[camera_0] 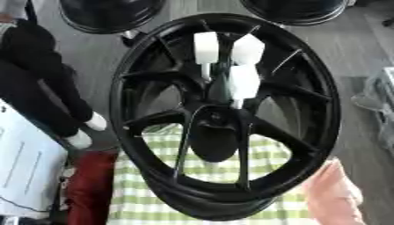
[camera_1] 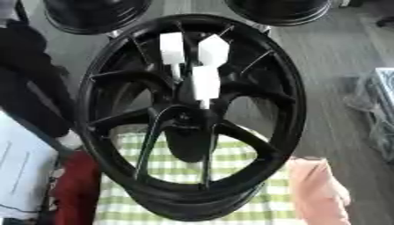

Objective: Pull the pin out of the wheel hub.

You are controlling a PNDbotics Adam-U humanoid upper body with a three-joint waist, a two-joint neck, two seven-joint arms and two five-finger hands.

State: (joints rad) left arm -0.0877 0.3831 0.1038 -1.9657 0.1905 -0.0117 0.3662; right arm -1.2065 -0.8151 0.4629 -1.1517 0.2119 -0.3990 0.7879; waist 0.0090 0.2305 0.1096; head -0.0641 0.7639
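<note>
Lying face up and filling the middle of the frame: black wheel hub [camera_0: 212, 136], face turned toward the camera, spokes fanning out from a dark centre to a broad rim running nearly from top edge to bottom edge. Seated in the upper centre of the wheel, just above the middle boss, a cluster of three white pieces with blocky heads and thin stems. Upper left pin [camera_0: 206, 47] standing tall with its narrow stem pointing down toward the centre; upper right pin [camera_0: 249, 49] just beside it, head tilted slightly; lower pin [camera_0: 243, 82] below and between those two, closest to the boss, its short stem reaching down to the dark centre. All three apparently lodged in the wheel; how deep, impossible to tell. Beneath and behind the lower half of the rim, visible through the gaps between the spokes, a green-and-white checked cloth [camera_0: 131, 197]. At lower left, a dark red bundle [camera_0: 89, 184], and further left a white box [camera_0: 27, 171]. At lower right, just beside the rim, a pale pink shape [camera_1: 315, 189], not identifiable. Along the top edge, parts of two more black wheels [camera_0: 111, 15]. No robot hand to be made out in either view, so open or closed cannot be told.
</note>
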